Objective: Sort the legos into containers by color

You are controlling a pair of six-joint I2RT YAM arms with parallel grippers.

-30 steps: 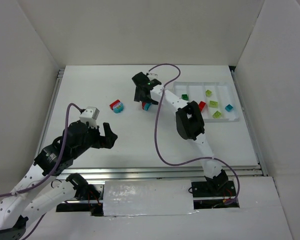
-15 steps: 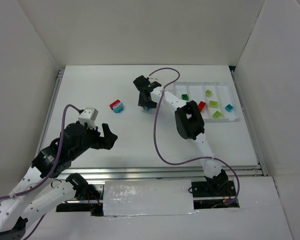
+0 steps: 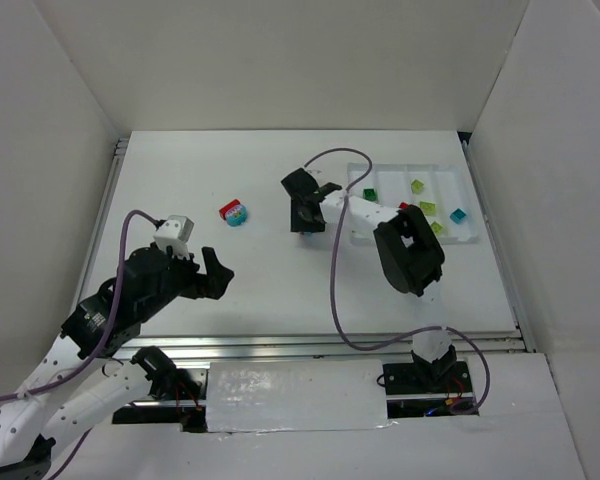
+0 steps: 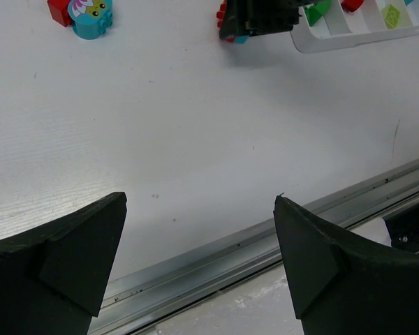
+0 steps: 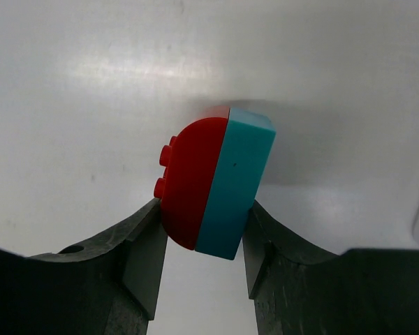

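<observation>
White tabletop (image 3: 250,300) fills my views, with a metal rail (image 4: 216,258) along its near edge. Closest to me, the left gripper (image 4: 199,201) hovers over bare table, its fingers (image 4: 77,258) spread wide with nothing between them. Farther out, near the middle of the table, the right gripper (image 5: 204,204) pinches a two-colour pair of bricks (image 5: 216,183), pressing on the red half (image 5: 190,183) from one side and the teal half (image 5: 239,183) from the other. I cannot tell whether the pair touches the table. Well to its left, a second red and teal pair (image 3: 234,212) lies loose on the table. Just to the right of that gripper sits the white tray (image 3: 450,168). It holds a dark green brick (image 3: 370,193) in its leftmost compartment and a red brick (image 3: 404,208) in the next, partly hidden by the right arm (image 3: 410,255). Three yellow-green bricks (image 3: 427,208) lie in the third compartment and a teal brick (image 3: 458,214) in the rightmost.
</observation>
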